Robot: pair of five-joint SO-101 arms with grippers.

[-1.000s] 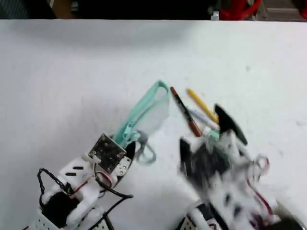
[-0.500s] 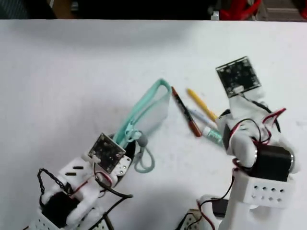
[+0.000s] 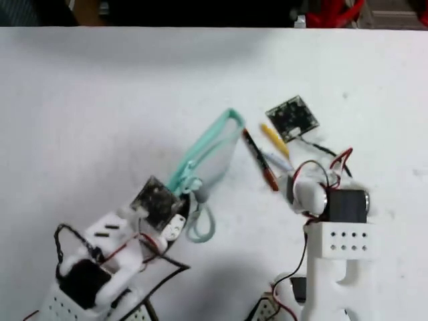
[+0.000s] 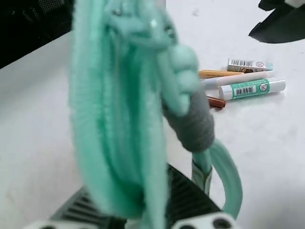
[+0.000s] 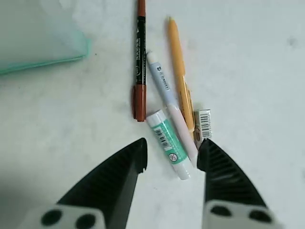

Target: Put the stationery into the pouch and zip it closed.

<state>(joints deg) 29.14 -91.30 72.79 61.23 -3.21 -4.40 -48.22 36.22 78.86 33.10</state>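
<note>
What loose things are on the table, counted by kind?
Pens: 3 (brown pen, orange pen, pale blue pen)
Green-labelled tube: 1
Small barcoded piece: 1
Teal pouch: 1
Total: 6

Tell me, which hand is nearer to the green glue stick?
Right. The right hand is open, directly over the green glue stick. The left hand is shut on the end of the pouch, farther off to the side.
</note>
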